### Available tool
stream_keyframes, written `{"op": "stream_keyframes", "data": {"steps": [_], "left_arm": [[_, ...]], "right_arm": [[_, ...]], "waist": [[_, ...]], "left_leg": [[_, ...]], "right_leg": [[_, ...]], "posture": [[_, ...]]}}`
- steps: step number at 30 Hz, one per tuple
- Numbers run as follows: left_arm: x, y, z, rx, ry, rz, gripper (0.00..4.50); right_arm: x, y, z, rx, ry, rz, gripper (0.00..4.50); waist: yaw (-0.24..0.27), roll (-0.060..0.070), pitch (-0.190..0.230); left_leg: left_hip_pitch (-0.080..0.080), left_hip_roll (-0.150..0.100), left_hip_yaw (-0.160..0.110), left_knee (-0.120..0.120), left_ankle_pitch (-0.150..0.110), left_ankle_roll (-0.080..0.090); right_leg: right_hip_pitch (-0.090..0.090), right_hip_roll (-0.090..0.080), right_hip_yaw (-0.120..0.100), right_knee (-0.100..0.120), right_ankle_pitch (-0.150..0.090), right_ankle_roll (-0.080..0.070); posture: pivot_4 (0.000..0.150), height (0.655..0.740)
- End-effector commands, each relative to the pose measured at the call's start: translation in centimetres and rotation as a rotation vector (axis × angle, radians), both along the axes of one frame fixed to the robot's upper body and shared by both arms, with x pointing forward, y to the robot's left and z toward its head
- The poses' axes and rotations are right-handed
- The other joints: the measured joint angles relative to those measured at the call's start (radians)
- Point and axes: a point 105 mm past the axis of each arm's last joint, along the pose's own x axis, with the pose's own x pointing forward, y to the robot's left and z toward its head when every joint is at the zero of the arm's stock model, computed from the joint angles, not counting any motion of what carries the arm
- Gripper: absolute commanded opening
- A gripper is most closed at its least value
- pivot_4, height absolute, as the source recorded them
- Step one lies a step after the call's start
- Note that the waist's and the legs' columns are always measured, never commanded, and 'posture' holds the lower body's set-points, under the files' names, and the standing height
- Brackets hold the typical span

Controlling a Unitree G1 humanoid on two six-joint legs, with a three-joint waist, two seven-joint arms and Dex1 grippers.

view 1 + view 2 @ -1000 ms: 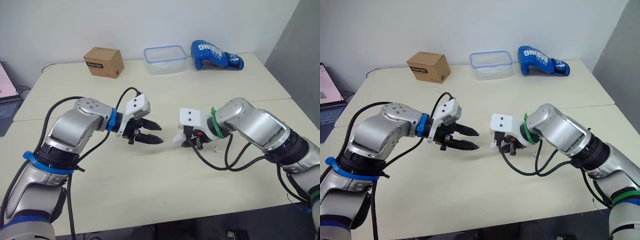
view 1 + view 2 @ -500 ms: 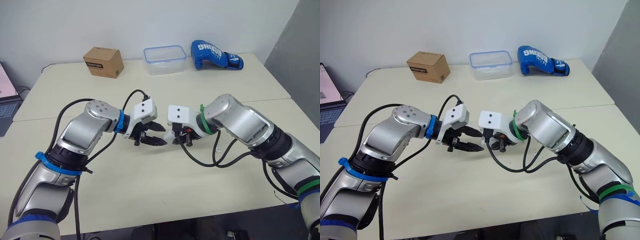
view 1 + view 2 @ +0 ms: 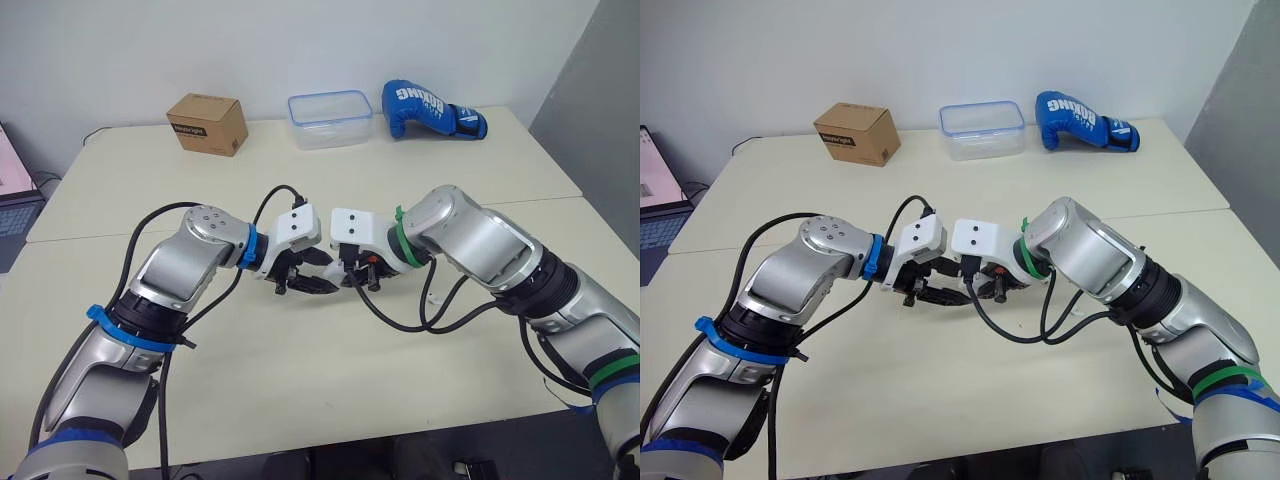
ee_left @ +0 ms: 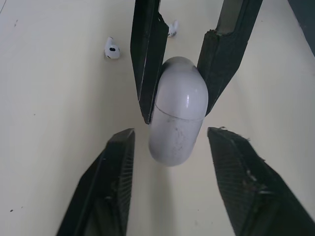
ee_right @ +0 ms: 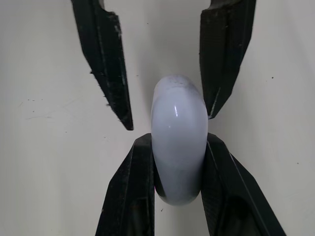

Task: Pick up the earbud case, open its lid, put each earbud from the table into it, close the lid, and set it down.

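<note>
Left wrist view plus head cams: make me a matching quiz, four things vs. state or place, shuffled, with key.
Things:
1. right gripper
2. left gripper
3. earbud
4. boxing glove

States or places:
A. lying loose on the table
B. open, fingers either side of the earbud case
C. at the table's far edge, beside the clear tub
D. shut on the earbud case

Pairs: 1-D, 2-B, 3-A, 4-C.
</note>
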Motion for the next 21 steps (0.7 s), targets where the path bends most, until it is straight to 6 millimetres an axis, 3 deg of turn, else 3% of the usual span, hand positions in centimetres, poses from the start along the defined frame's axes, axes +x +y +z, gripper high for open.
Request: {"op": "stream_keyframes", "data": {"steps": [1,2,3,21], "left_arm": [[0.11,-0.13,1.12,-0.008,-0.037,-0.009,1.06],[0.09,-0.09,1.17,-0.005,-0.04,-0.011,0.76],[0.08,-0.06,1.18,-0.003,-0.042,-0.013,0.75],[-0.18,-0.79,1.74,-0.041,-0.036,-0.018,0.75]], "right_arm": [[0.06,0.31,1.43,0.017,-0.048,0.014,0.8],[0.06,0.3,1.37,0.015,-0.047,0.014,0.8],[0.06,0.29,1.33,0.014,-0.046,0.014,0.8],[-0.19,0.77,1.15,0.021,-0.031,0.017,0.8]], "waist": [[0.0,0.0,0.0],[0.0,0.0,0.0],[0.0,0.0,0.0],[-0.001,0.0,0.0]], "left_leg": [[0.0,0.0,0.0,0.0,0.0,0.0],[0.0,0.0,0.0,0.0,0.0,0.0],[0.0,0.0,0.0,0.0,0.0,0.0],[0.0,0.0,0.0,0.0,0.0,0.0]], "right_leg": [[0.0,0.0,0.0,0.0,0.0,0.0],[0.0,0.0,0.0,0.0,0.0,0.0],[0.0,0.0,0.0,0.0,0.0,0.0],[0.0,0.0,0.0,0.0,0.0,0.0]], "posture": [[0.15,0.7307],[0.15,0.7307],[0.15,0.7307],[0.15,0.7307]]}}
